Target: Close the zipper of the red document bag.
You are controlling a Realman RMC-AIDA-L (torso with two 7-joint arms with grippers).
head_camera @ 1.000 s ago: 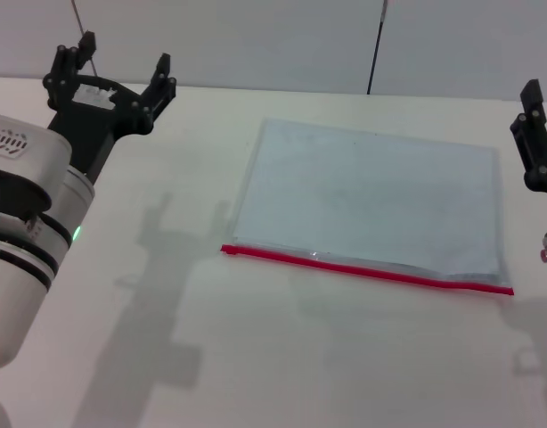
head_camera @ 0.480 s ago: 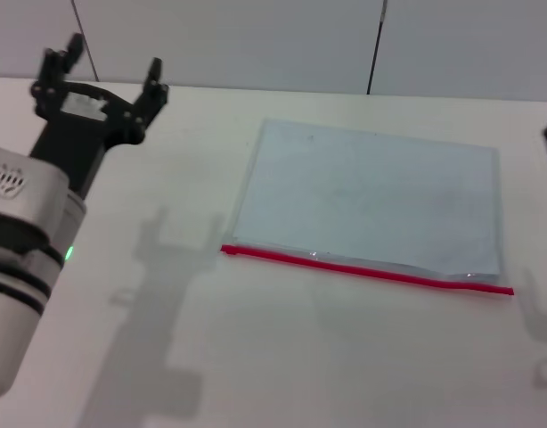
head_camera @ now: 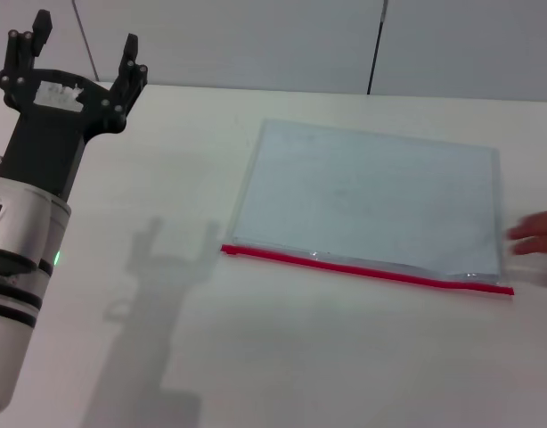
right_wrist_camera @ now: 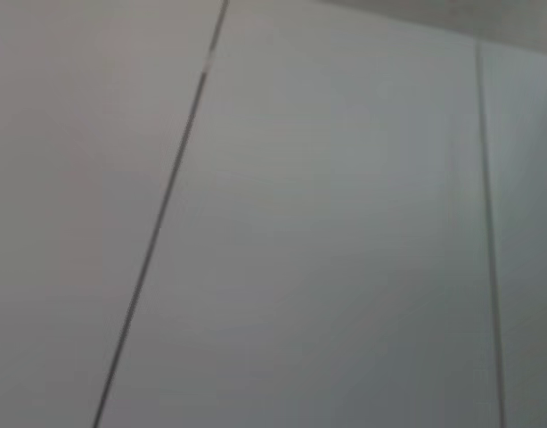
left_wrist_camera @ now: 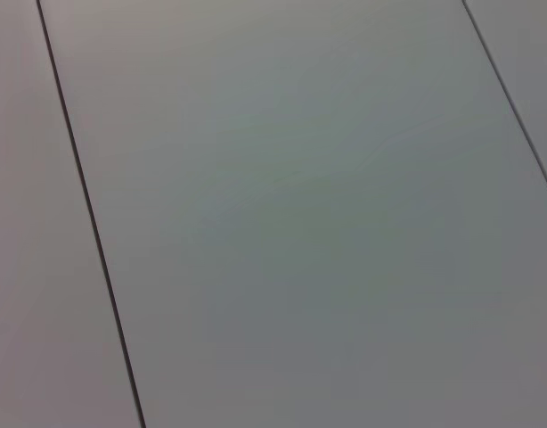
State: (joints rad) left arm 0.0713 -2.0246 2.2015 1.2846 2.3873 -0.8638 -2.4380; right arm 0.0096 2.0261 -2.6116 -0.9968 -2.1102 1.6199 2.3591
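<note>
The red document bag lies flat on the white table, a translucent pale blue-grey pouch at centre right in the head view. Its zipper is the thin red strip along the near long edge. My left gripper is raised at the far left, well away from the bag, open with nothing between its fingers. The right gripper is out of view. Both wrist views show only grey wall panels.
A human hand reaches in from the right edge, beside the bag's right end. The white table extends in front of the bag. A grey panelled wall stands behind the table.
My left gripper has risen and drawn back to the left. The right gripper has left the head view on the right, and a human hand has come in there.
</note>
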